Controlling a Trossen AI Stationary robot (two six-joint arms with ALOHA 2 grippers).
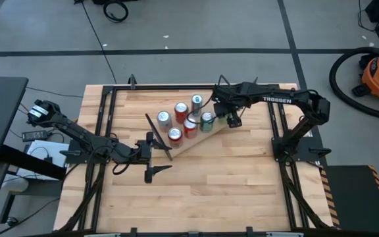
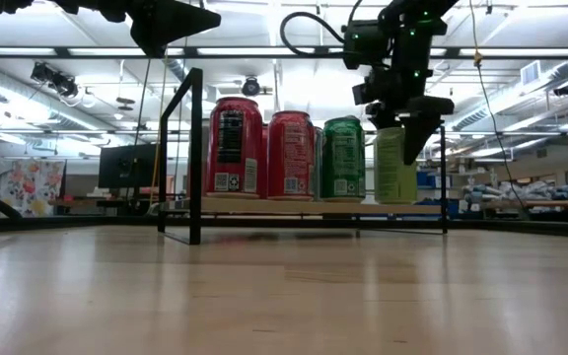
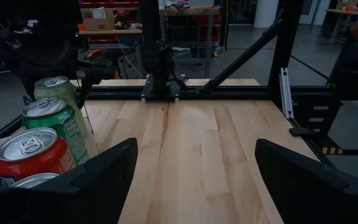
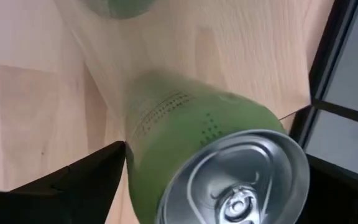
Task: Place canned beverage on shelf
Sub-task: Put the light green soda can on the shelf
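While your right gripper (image 2: 409,133) hangs spread around the light-green can (image 2: 394,166), six other cans stand on the shelf (image 2: 363,208).

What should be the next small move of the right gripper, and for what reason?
Probably lift straight up. The right gripper stands open around the light green can, which stands upright on the shelf beside the other cans, so rising should clear it without tipping.
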